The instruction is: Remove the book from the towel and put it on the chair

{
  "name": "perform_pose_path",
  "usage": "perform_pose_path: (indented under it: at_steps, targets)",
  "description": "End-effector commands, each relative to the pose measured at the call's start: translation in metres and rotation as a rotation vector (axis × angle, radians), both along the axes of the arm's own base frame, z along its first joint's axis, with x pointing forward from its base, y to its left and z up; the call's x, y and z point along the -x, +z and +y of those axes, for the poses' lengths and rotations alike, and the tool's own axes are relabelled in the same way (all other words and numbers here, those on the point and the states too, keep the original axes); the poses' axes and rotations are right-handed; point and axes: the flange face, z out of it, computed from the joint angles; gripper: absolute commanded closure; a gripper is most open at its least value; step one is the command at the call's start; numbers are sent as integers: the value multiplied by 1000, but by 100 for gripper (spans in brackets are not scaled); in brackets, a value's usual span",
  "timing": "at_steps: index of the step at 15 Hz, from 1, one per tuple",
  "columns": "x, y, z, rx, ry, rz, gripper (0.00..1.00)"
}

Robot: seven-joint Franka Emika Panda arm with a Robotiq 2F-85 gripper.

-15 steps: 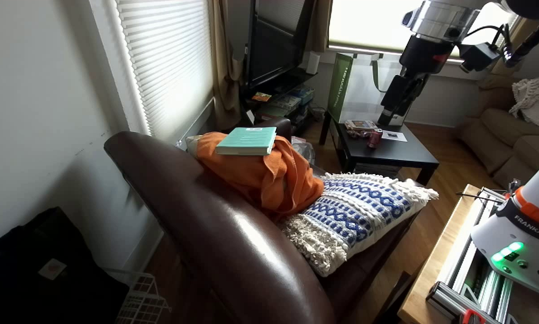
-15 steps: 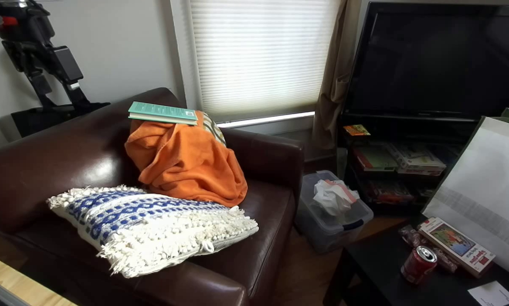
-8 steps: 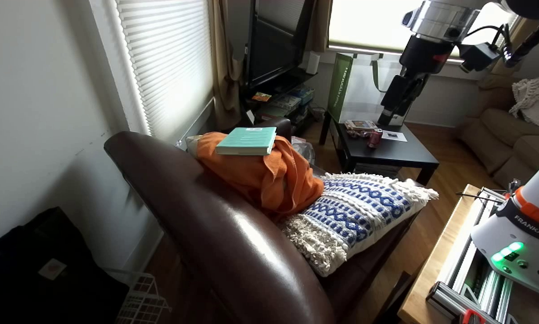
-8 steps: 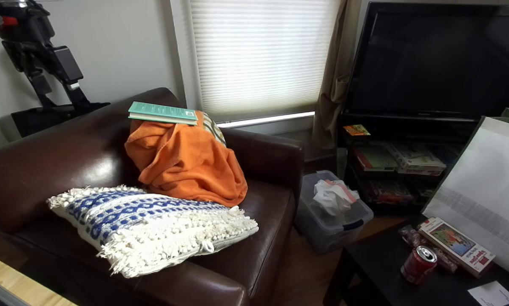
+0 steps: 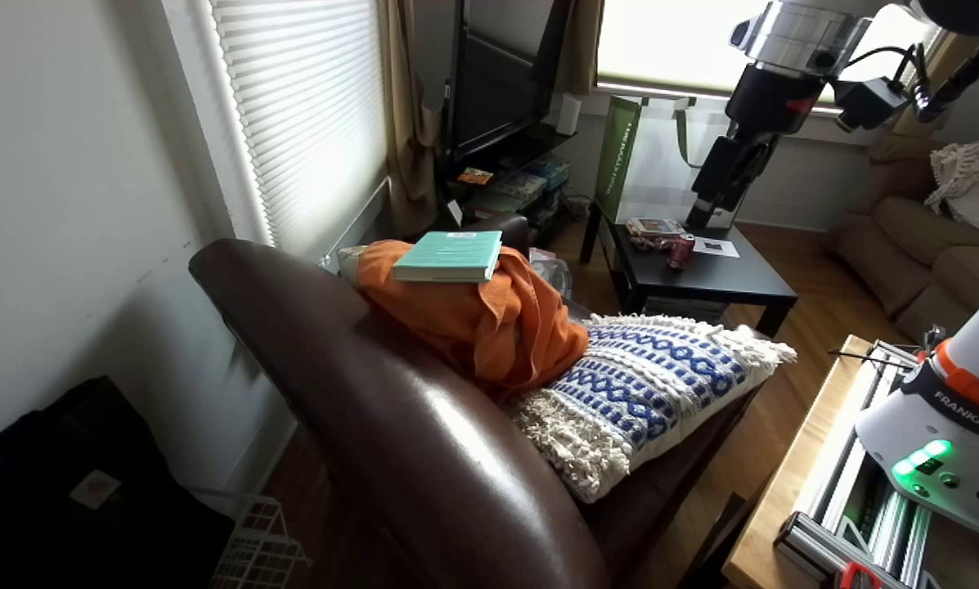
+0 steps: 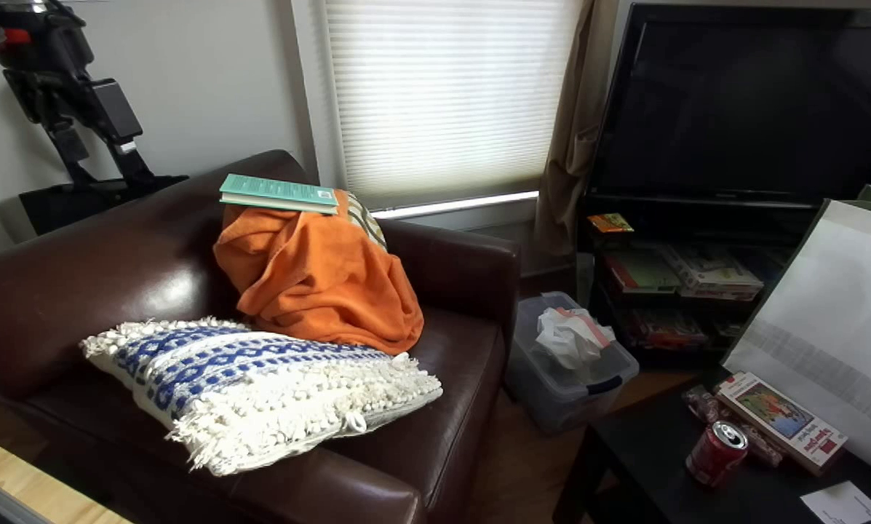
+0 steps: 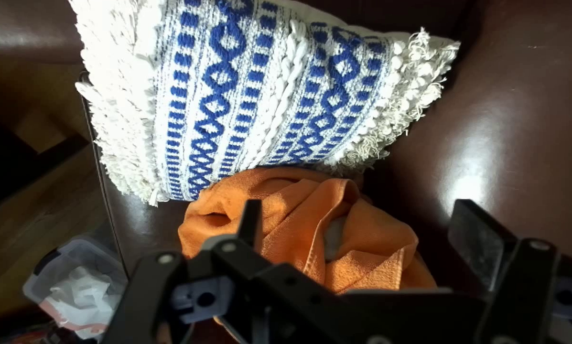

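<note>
While the book [image 6: 279, 191] lies closed and roughly flat on top of the towel [image 6: 326, 284], the tool [image 7: 357, 205] stands apart from both. Its two fingers [image 7: 478, 243] are spread wide; in the wrist view, folds of the towel appear through the gap between them. The orange towel is bunched on the seat of the brown chair [image 6: 471, 342], near the backrest [image 5: 448, 458]. Just beside the towel, the edge of a patterned cushion [image 6: 368, 224] is exposed. A fringed blue-and-white pillow [image 5: 661, 372] rests on the chair next to the towel and touches it. Past the chair arm [image 6: 457, 258] from the towel stands a clear bin [image 6: 562, 407] with a white plastic bag [image 6: 570, 338] at its top. Farther from the towel than the bin, a low black surface [image 5: 734, 282] carries a red can [image 5: 680, 252] and a sheet of paper [image 5: 716, 246]. In an exterior view, a pale blind [image 6: 450, 94] hangs behind the towel, and a television [image 6: 748, 109] stands well apart from it.
</note>
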Motion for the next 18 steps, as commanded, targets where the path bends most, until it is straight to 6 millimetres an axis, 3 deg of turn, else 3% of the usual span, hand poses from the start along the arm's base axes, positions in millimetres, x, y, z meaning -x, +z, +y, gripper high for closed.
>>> perform_pose_path:
  at_steps: [1,8,14,18]
  targets:
    - [0,1,0,0,0,1,0]
    - [-2,1,1,-8,-10,-25,0]
    - [-54,18,18,-97,52,-221,0]
    - [-108,20,33,-114,114,-250,0]
